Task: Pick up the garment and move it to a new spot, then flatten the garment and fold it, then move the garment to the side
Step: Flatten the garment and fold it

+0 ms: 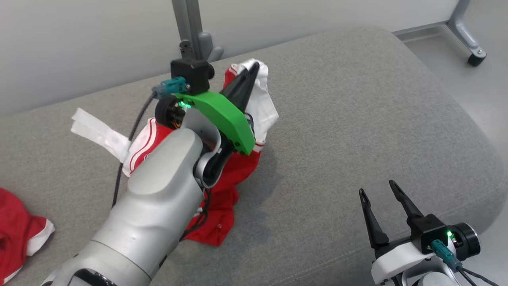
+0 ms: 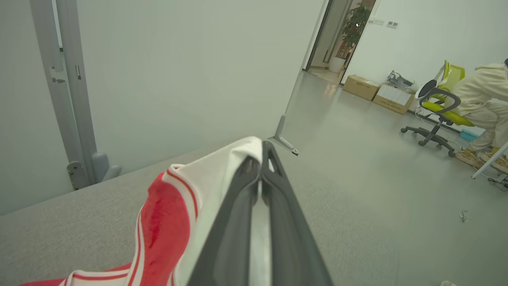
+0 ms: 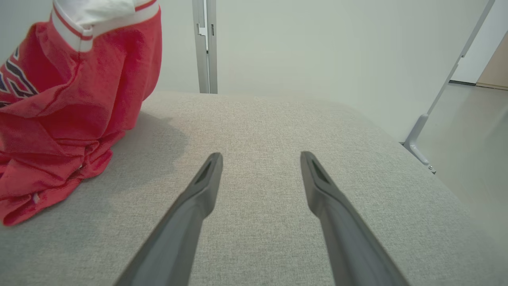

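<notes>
The garment [image 1: 226,198] is a red top with white sleeves and striped trim. It hangs in a bunch above the grey cushion [image 1: 357,119], its lower folds resting on the fabric. My left gripper [image 1: 254,69] is shut on the garment's white part, lifting it. In the left wrist view the white cloth [image 2: 222,167] wraps the closed left gripper [image 2: 262,149]. My right gripper [image 1: 377,190] stands open near the cushion's front right edge, holding nothing. In the right wrist view its open fingers frame bare cushion around the right gripper [image 3: 260,157], with the garment [image 3: 79,99] off to the left.
Another red and white cloth [image 1: 16,230] lies at the cushion's left edge. White strips [image 1: 99,133] lie to the left of the garment. A grey post [image 1: 190,24] rises behind the cushion. A person sits on a green chair [image 2: 444,107] across the room.
</notes>
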`<state>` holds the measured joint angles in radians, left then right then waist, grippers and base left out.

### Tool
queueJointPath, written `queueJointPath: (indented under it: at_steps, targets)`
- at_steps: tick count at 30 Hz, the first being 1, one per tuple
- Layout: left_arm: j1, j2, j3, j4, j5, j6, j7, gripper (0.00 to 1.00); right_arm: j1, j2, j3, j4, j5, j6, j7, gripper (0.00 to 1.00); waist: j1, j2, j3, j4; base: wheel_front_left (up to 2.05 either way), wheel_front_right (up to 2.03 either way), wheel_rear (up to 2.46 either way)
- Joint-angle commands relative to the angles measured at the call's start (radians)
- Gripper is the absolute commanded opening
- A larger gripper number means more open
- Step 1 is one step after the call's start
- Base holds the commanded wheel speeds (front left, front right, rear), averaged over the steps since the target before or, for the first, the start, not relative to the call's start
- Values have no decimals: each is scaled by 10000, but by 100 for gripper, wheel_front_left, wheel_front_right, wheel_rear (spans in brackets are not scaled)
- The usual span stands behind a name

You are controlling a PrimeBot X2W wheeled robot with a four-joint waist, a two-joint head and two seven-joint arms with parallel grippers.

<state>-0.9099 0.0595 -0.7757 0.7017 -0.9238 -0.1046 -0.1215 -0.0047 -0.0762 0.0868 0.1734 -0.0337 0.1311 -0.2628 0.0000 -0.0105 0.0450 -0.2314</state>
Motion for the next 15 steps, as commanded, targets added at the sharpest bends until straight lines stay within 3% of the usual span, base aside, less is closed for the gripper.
queueJointPath:
  at_steps: [1,5,6,7,8,9,15]
  targets:
    - [153,-10,-209,90,-21,-75,-65,0,-108,5,-11,4,68,-7,-31,100,0,105,353,-413,0,0,0]
    - [452,-71,-1176,142,-194,-175,-267,0,-219,108,-42,21,141,-5,-31,100,0,105,776,-794,0,0,0]
    - [464,-70,-1378,80,-303,-157,-346,11,-224,128,-76,23,169,-7,-31,100,0,105,886,-866,0,0,0]
    - [460,-65,-1553,55,-406,-107,-409,40,-247,150,-121,10,209,-5,-31,100,0,105,999,-919,0,0,0]
    - [477,-62,-1730,55,-521,-51,-450,84,-268,172,-161,9,229,-7,-31,100,0,105,1076,-956,0,0,0]
    - [471,-54,-1909,58,-586,14,-457,100,-273,200,-201,10,246,-5,-31,100,0,105,1147,-982,0,0,0]
    - [223,-63,-2724,-410,-1069,338,-498,100,-286,250,-456,-46,373,-5,-31,100,0,105,1402,-874,0,0,0]
